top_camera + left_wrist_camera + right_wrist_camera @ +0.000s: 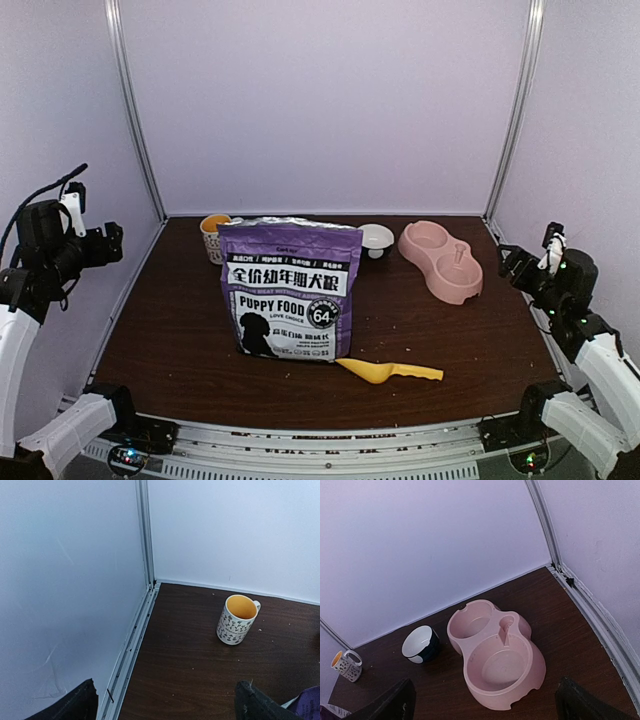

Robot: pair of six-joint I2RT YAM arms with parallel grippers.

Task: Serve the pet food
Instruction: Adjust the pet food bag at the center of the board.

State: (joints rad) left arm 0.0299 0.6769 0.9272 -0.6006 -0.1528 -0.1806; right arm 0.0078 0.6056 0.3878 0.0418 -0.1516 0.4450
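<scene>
Pet food bag [290, 290] far frm claws [112, 243] [508, 262]

We are looking down on a table [160, 340] where the pet food bag [290, 290] is standing upright near the middle. Behind its left corner a mug [212, 236] is sitting near the back wall, partly hidden by the bag. Behind its right corner a small bowl [376, 238] is resting, and right of that, close by, a double bowl [441, 262] is lying at an angle toward the right rear corner. In front, just beside the bag's lower right corner, a scoop [390, 372] is lying flat, its handle pointing right.
</scene>
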